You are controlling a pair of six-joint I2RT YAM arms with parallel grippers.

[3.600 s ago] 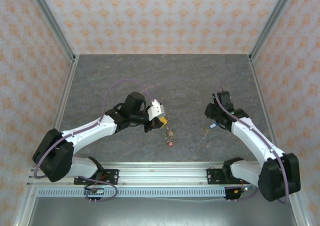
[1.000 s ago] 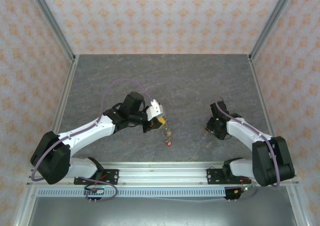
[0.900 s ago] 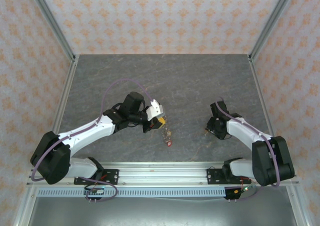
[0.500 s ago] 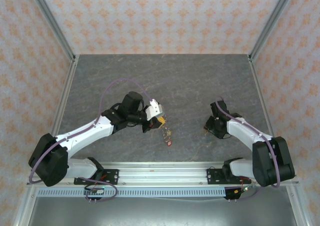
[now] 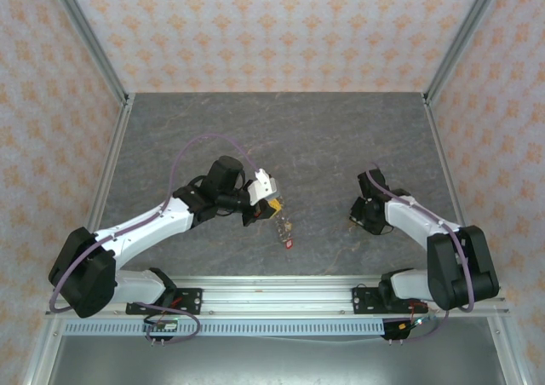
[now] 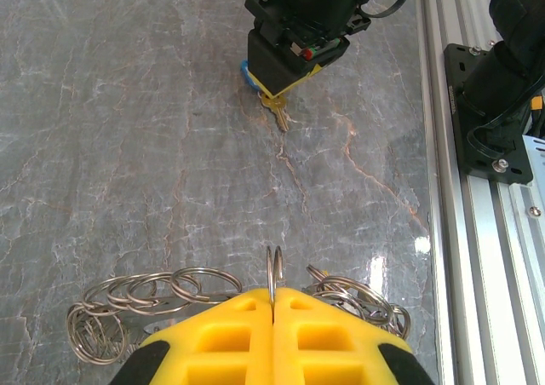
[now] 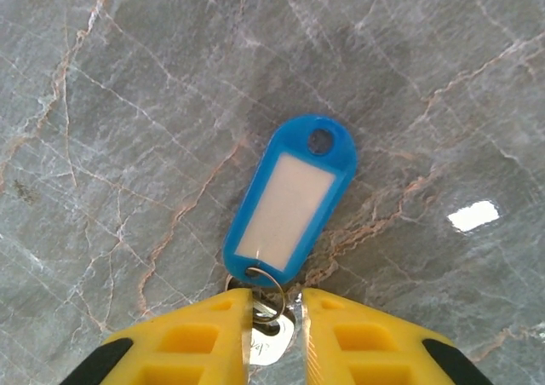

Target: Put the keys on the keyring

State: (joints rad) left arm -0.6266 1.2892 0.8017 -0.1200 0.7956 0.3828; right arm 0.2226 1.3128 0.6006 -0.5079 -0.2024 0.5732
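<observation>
Grey marble table (image 5: pixel 341 138), left arm (image 5: pixel 145 223) stretched forward, left gripper (image 6: pixel 272 298) clamped on keyring (image 6: pixel 272 266), right arm (image 5: pixel 417 219) bent low, right gripper (image 7: pixel 274 298) closing on blue-tagged key (image 6: pixel 278 112).

- No word, number or brand can be read anywhere in these views.
- In the right wrist view, the blue key tag (image 7: pixel 289 199) lying on the tabletop (image 7: pixel 128 104) has a pale label window, and the paper in it is blank.
- The metal key (image 7: pixel 271 344) lying between the fingers of the right tool (image 7: pixel 274 308) has faint stamped marks on its head. They are too small and shadowed to make out.
</observation>
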